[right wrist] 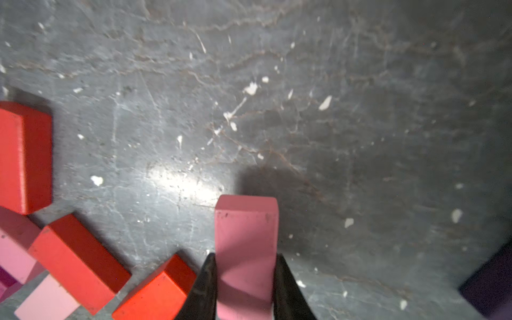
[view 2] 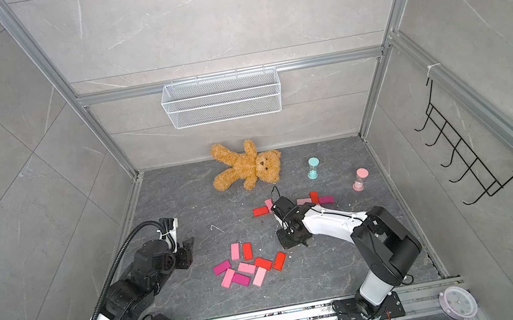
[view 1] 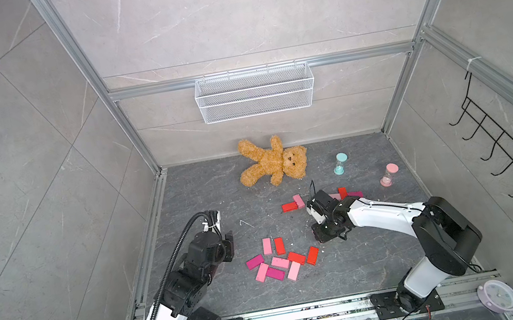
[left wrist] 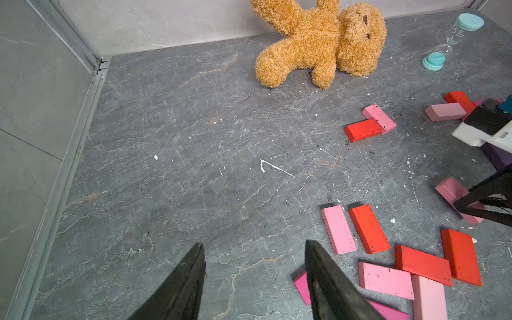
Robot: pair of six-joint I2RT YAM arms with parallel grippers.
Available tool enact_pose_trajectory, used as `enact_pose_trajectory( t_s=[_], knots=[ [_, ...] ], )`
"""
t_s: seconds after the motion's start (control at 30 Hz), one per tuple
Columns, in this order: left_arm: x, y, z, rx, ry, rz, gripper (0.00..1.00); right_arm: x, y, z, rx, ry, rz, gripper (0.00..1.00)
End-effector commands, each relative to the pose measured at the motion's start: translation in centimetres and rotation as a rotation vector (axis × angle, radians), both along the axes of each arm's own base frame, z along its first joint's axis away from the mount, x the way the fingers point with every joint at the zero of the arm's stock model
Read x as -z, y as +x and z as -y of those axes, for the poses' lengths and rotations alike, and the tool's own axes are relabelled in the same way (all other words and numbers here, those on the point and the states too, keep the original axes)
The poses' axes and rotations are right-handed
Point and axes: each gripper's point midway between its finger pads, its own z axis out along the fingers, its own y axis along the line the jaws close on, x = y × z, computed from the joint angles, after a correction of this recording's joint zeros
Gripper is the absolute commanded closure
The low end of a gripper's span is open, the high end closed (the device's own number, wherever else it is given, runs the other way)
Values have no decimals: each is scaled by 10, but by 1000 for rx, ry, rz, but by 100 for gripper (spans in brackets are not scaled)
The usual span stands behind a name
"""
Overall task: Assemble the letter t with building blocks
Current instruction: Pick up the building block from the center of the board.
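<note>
Only legible mark: a "5" on the glass of the teal hourglass [left wrist: 450, 43]. Smaller print beside it is unreadable.

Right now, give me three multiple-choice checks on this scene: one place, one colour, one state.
1. The teddy bear lies:
A) at the near edge
B) in the middle
C) by the back wall

2. The block in the right gripper is:
A) red
B) pink
C) purple

3. The left gripper is:
A) open and empty
B) shut on a red block
C) shut on an hourglass

Answers:
1 C: both top views show it at the far side, under the wall.
2 B: the right wrist view shows pink between the closed fingers.
3 A: the left wrist view shows its fingers apart, holding nothing.
</note>
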Motion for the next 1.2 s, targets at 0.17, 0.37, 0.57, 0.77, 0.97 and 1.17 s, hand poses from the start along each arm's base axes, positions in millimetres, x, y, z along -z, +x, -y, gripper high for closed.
enact_pose_trajectory(
  t_s=[0.17, 0.37, 0.57, 0.77, 0.97, 1.17],
  knots=[
    [-4, -2, -1, -1, -11, 6, 40, -51, 46, -9, -323, -139, 232, 100],
    [-5, -4, 1, 13, -29, 7, 40, -69, 74, -12, -592, -192, 433, 100],
    [-12, -6, -2, 21, -33, 48, 40, -72, 127, 32, -548, -211, 435, 100],
    [-15, -8, -3, 24, -37, 77, 40, -54, 150, 51, -639, -294, 375, 100],
    [-15, -8, -3, 28, -38, 94, 40, -32, 157, 51, -742, -322, 340, 100],
    [-15, -8, -3, 28, -38, 95, 40, -15, 159, 46, -778, -310, 288, 100]
  ],
)
